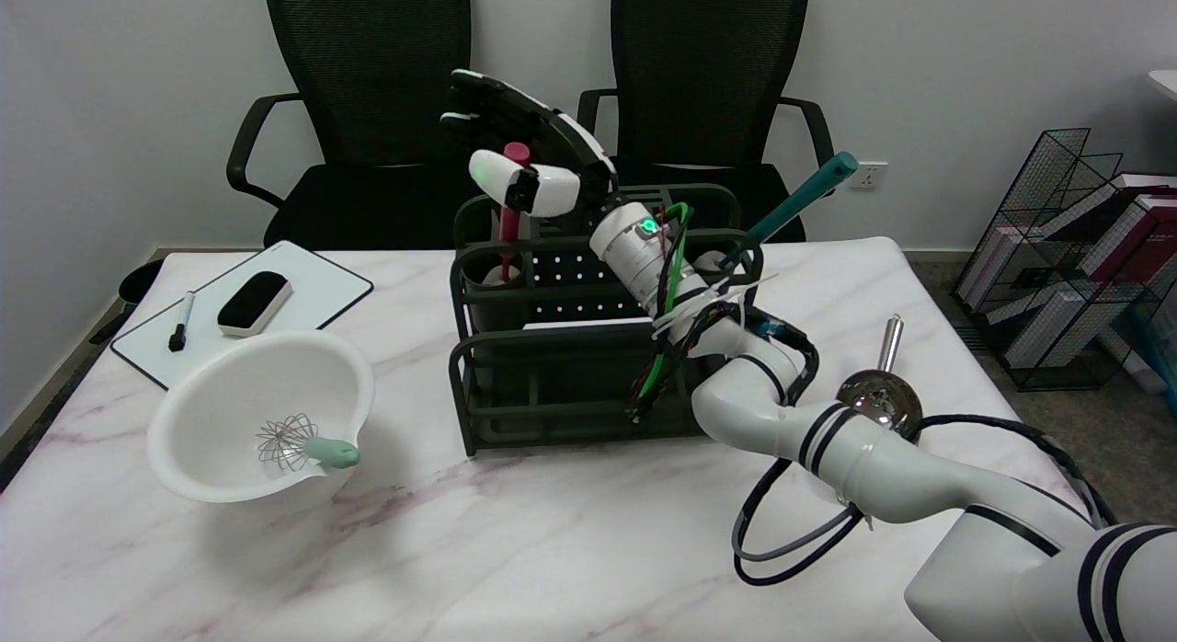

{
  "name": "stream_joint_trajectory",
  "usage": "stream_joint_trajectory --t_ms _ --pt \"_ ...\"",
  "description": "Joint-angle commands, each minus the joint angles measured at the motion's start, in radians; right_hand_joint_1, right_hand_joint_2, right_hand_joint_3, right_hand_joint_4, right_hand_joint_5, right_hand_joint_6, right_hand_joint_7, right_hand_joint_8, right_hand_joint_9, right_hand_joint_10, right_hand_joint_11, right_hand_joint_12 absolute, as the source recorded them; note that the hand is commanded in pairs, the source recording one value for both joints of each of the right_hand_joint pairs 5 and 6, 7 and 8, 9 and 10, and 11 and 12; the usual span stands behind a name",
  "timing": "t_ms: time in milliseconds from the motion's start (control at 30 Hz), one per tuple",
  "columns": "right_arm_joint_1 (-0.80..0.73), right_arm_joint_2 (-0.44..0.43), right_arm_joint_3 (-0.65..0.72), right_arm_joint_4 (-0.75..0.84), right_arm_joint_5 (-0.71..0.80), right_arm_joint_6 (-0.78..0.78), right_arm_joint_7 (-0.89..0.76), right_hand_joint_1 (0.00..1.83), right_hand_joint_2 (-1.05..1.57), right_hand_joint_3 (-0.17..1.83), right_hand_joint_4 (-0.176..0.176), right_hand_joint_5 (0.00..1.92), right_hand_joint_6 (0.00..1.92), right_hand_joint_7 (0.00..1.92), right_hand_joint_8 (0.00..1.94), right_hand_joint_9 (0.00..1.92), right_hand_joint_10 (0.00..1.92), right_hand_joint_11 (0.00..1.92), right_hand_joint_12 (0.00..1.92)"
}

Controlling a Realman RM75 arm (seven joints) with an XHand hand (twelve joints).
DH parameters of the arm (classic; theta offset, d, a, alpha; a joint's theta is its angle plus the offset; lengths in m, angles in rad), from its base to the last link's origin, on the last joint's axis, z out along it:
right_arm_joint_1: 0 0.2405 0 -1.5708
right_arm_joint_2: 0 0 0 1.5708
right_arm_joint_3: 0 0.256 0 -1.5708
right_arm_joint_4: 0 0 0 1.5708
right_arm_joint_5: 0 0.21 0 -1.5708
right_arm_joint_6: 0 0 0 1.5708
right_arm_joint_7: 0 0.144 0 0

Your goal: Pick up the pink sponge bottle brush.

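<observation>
Head view, bowl: white bowl (230,412) with a whisk (294,442) inside, lower left of the frame.
Rack: dark rack (487,384) at centre.
Brush: pink brush (512,200) upright in the rack's upper-left cup.
Right hand: right hand (524,150) at upper centre, thumb touching the brush handle, other fingers spread above; firm grip unclear.

table (515,550): you've got glossy white marble-look top, pink-grey veins
rack (552,398): matt dark-green metal, perforated back panel
bowl (221,394): smooth white plastic, slight sheen
whisk (299,442): bright wire loops, matt mint handle
ladle (880,398): your shiniest item, polished mirror metal
brush handle (511,210): smooth dark-pink plastic
right hand (524,159): glossy white shells over matt black
chairs (368,81): black mesh fabric backs
</observation>
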Motion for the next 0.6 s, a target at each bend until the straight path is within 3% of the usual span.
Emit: stream_joint_trajectory --t_ms 33,133,233,467,600 --pt "0.001 -0.003 0.017 0.008 0.016 0.000 -0.001 1.33 0.43 1.34 0.000 0.63 0.63 0.55 0.55 0.60 0.60 0.48 0.48" --pt "0.001 -0.003 0.013 0.008 0.016 -0.004 -0.001 1.36 0.63 1.19 0.000 0.69 0.69 0.69 0.69 0.71 0.71 0.75 0.75" --pt "-0.002 -0.003 0.008 0.008 0.016 -0.007 -0.001 1.36 0.66 1.18 0.000 0.72 0.72 0.72 0.72 0.76 0.76 0.83 0.83" --pt "-0.005 -0.005 0.004 0.008 0.016 -0.008 -0.001 1.35 0.38 1.48 0.000 0.80 0.80 0.71 0.71 0.70 0.70 0.69 0.69" --pt "-0.005 -0.006 0.002 0.008 0.016 -0.008 -0.001 1.32 0.33 1.42 0.000 0.81 0.81 0.81 0.81 0.72 0.72 0.67 0.67"
